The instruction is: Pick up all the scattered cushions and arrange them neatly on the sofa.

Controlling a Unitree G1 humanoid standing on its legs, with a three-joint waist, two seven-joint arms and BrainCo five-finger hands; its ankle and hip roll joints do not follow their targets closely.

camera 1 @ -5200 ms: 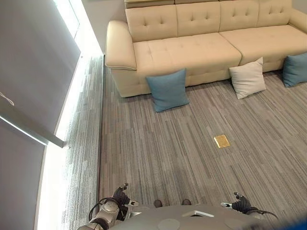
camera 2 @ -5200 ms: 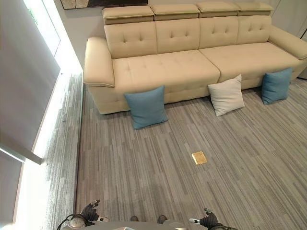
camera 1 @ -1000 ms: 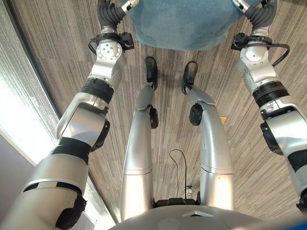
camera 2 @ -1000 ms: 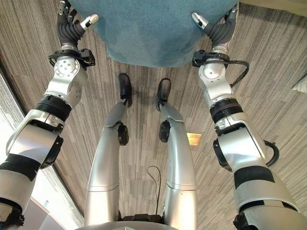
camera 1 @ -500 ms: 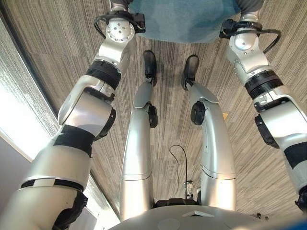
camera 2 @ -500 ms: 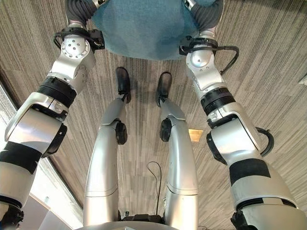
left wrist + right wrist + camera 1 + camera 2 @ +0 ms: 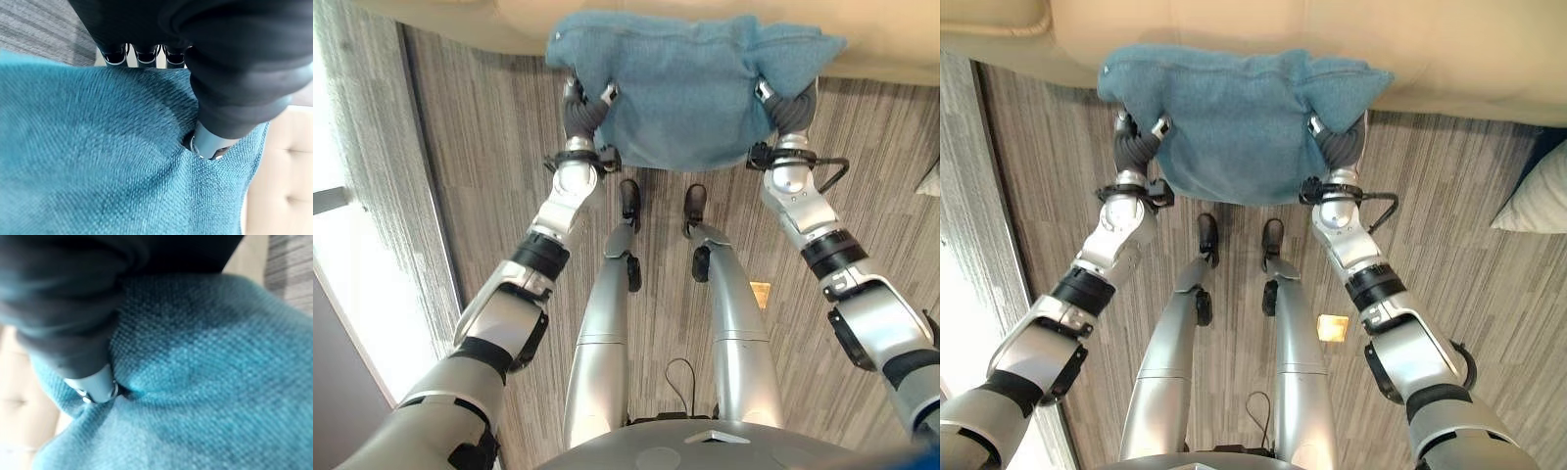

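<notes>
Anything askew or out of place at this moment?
A pale cushion lies on the floor, off the sofa. The blue cushion, pinched between left robot hand and right robot hand, hangs crumpled.

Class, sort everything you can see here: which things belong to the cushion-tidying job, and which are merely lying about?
Job: blue cushion, pinched by left hand and right hand; beige sofa; white cushion on the floor.

Lying about: brass floor plate; grey carpet.

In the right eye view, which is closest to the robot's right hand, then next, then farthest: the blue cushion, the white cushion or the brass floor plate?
1. Blue cushion: gripped by the right hand at its right edge, the left hand at its other edge.
2. White cushion: far right, on the floor.
3. Brass floor plate: on the floor. Near tie with 2.
</notes>
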